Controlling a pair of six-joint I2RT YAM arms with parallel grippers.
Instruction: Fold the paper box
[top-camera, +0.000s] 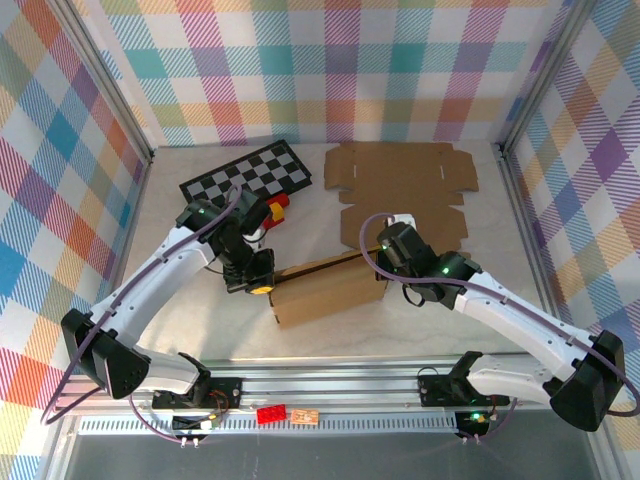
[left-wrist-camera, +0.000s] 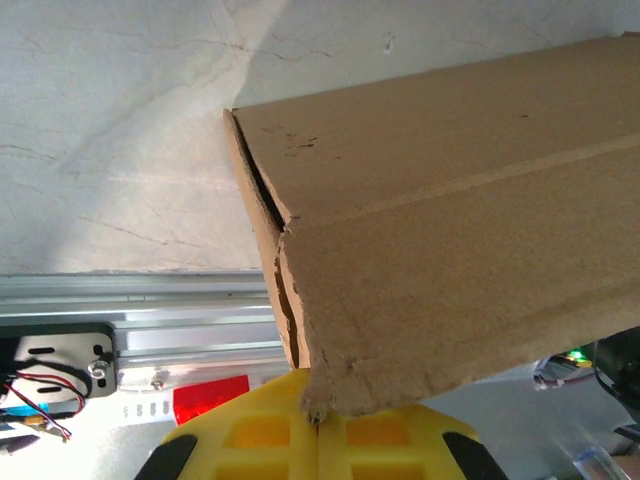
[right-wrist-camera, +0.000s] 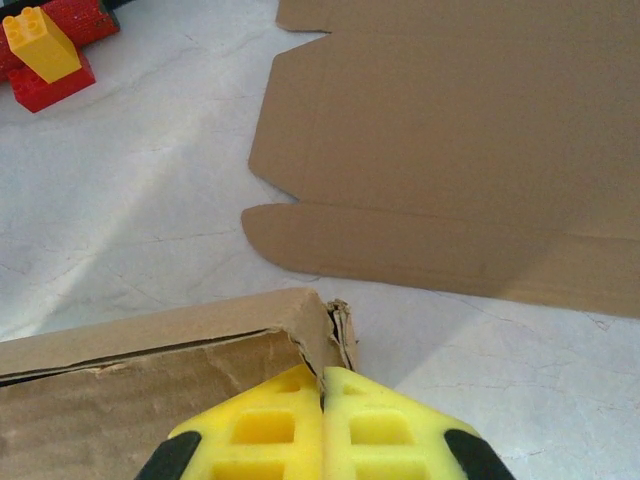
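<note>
Left wrist: pinches frayed corner of brown cardboard box (left-wrist-camera: 450, 230) in shut left claw (left-wrist-camera: 318, 422); holds right claw (right-wrist-camera: 322, 385) shut, corner just ahead. May tear if pulled apart.

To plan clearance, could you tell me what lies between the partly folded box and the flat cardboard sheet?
Bare table separates the box from the flat cardboard sheet, as the right wrist view shows.

Near the far left corner of the tabletop (top-camera: 330, 340), a black-and-white checkered board (top-camera: 247, 173), flat and askew. Just beside its near right edge, toy bricks (top-camera: 277, 208), yellow stacked on red. On the rail (top-camera: 380, 385) past the near edge, a small red brick (top-camera: 271, 414). All round, plaid walls (top-camera: 400, 70).
</note>
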